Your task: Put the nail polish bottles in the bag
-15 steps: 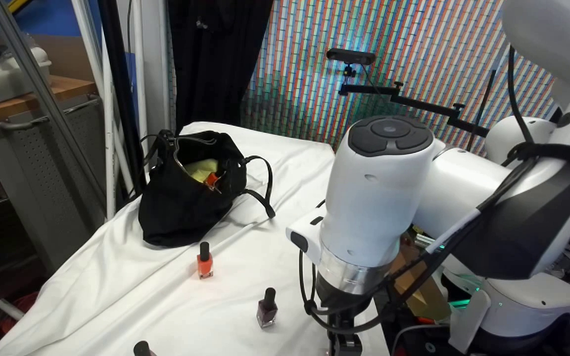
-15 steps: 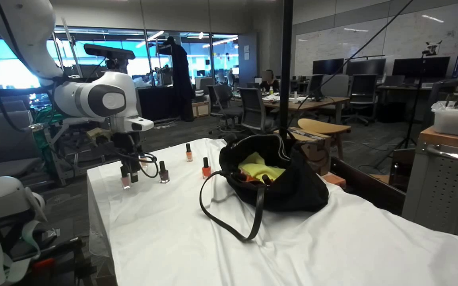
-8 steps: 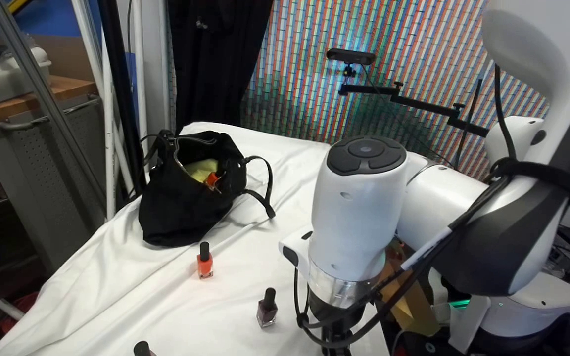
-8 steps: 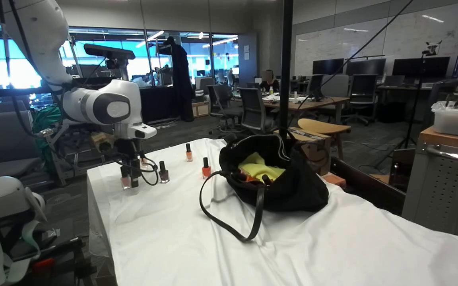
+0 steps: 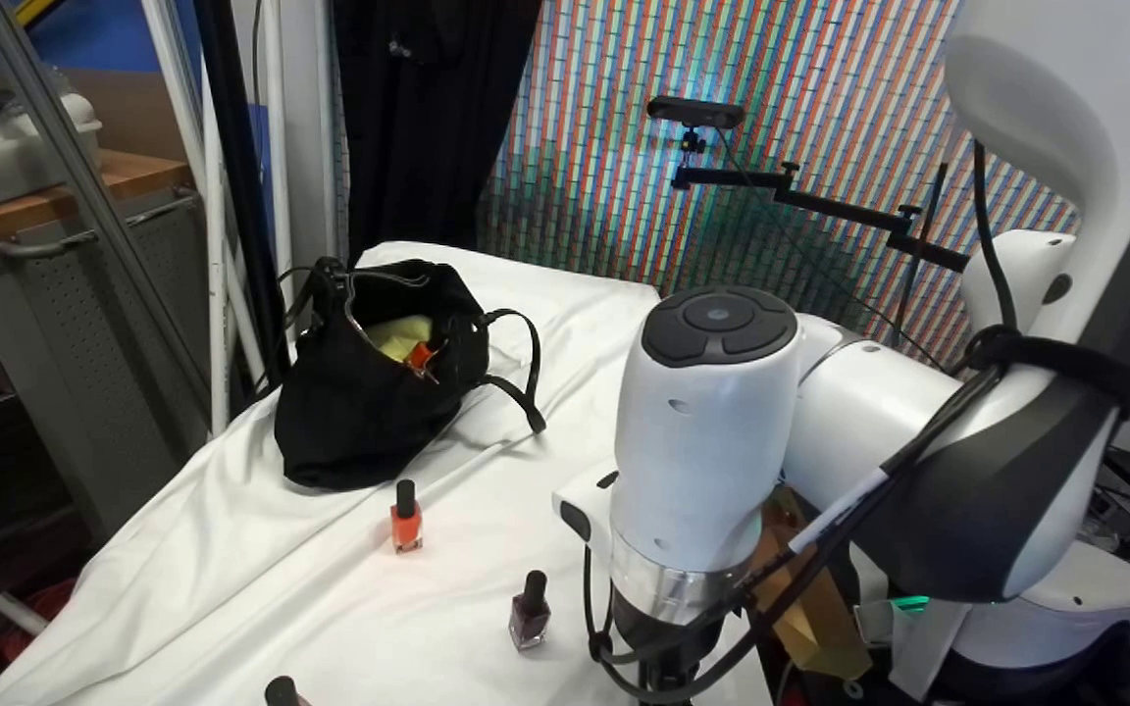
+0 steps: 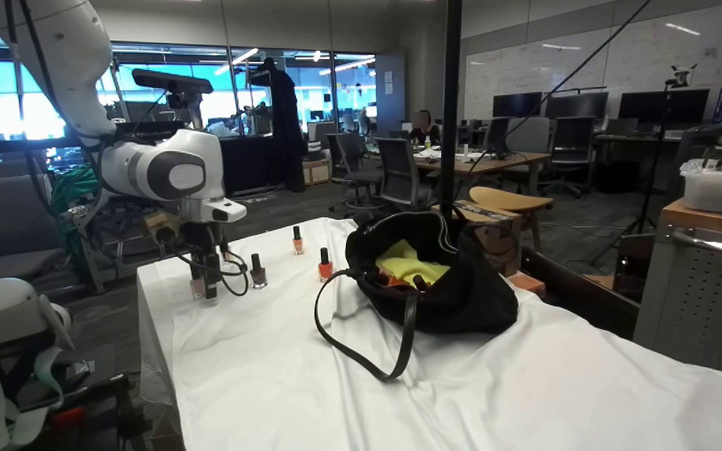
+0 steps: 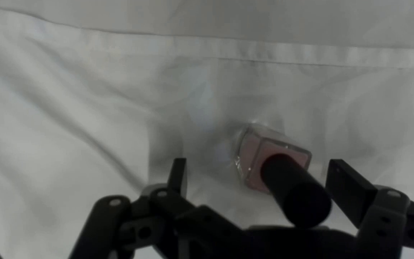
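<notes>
In the wrist view a pink nail polish bottle [image 7: 252, 153] with a black cap stands between the spread fingers of my gripper [image 7: 260, 171]. Its cap lies close to the right-hand finger; whether they touch I cannot tell. An exterior view shows my gripper [image 6: 207, 285] low over the cloth, partly covering that pink bottle [image 6: 197, 288]. Nearby stand a dark bottle [image 6: 259, 277], a red-orange bottle [image 6: 325, 270] and a peach bottle [image 6: 298, 244]; another is mostly hidden behind the gripper. The slouchy black bag [image 6: 474, 304] gapes, showing yellow-green lining, something orange and a black cap inside.
A black handle [image 6: 367, 363] loops from the bag onto the white cloth [image 6: 286, 376]. The table's edge [image 6: 148, 313] runs close to the gripper. Cables [image 6: 235, 275] hang from the wrist near the dark bottle. A black pole [image 6: 452, 125] rises behind the bag.
My arm has come down, bringing the open gripper lower around the pink bottle, mostly in the first half second. Bag and bottles stand where they were.
</notes>
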Tool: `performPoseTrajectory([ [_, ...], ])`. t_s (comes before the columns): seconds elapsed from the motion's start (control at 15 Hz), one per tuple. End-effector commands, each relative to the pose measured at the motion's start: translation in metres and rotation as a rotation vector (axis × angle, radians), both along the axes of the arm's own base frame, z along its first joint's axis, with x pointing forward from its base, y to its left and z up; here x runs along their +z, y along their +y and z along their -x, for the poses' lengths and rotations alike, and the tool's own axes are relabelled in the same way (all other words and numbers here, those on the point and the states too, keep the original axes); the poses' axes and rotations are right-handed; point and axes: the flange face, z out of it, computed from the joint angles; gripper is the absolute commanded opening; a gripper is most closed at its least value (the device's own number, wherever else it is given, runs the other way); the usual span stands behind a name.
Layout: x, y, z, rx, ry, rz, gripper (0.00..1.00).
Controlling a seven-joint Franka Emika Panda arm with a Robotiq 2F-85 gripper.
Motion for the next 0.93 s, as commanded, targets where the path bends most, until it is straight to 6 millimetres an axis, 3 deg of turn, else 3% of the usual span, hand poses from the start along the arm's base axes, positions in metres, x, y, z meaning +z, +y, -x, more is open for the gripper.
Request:
performPoseTrajectory([
  [0.0, 0.007, 0.007, 0.001, 0.006, -0.024, -0.020, 1.00],
  [0.87, 0.026, 0.016, 0.020, 0.013, -0.053, 0.005, 1.00],
])
